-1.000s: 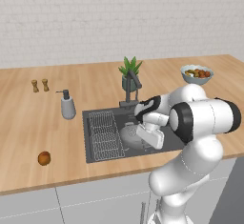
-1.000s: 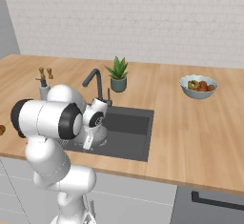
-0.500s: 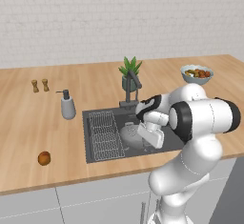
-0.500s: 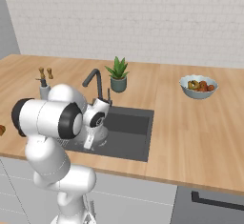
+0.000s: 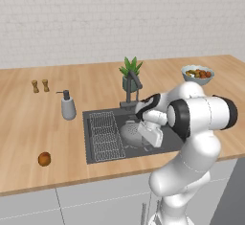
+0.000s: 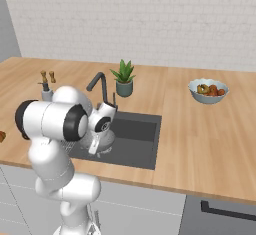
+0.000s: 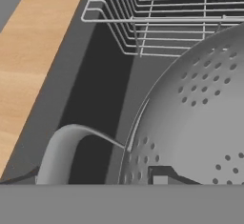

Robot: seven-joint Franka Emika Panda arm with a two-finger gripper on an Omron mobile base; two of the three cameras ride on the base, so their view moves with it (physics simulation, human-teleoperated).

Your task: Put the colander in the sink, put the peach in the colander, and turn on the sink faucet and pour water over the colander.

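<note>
The wooden surface [image 5: 28,118] was seen carrying everything, with the sink [image 5: 94,154] taken as landmark. The sink, a dark-grey rectangular basin, held a wire grid rack [image 5: 106,135] in its left part and the colander [image 5: 130,132] just right of that rack, low inside the basin. The colander was shown as a round, shallow, light-grey metal bowl dotted with small holes, with a curved handle [image 7: 62,147] at its rim. The tool [image 5: 146,134] was held down in the sink, its fingers wide apart on either side of the colander's handle. The sink faucet [image 5: 133,89] was placed at the sink's back edge. A pale fruit bowl [image 5: 197,74] was set well right of the sink. The peach [image 5: 44,159], small and orange-brown, was lying on the surface left of the sink.
</note>
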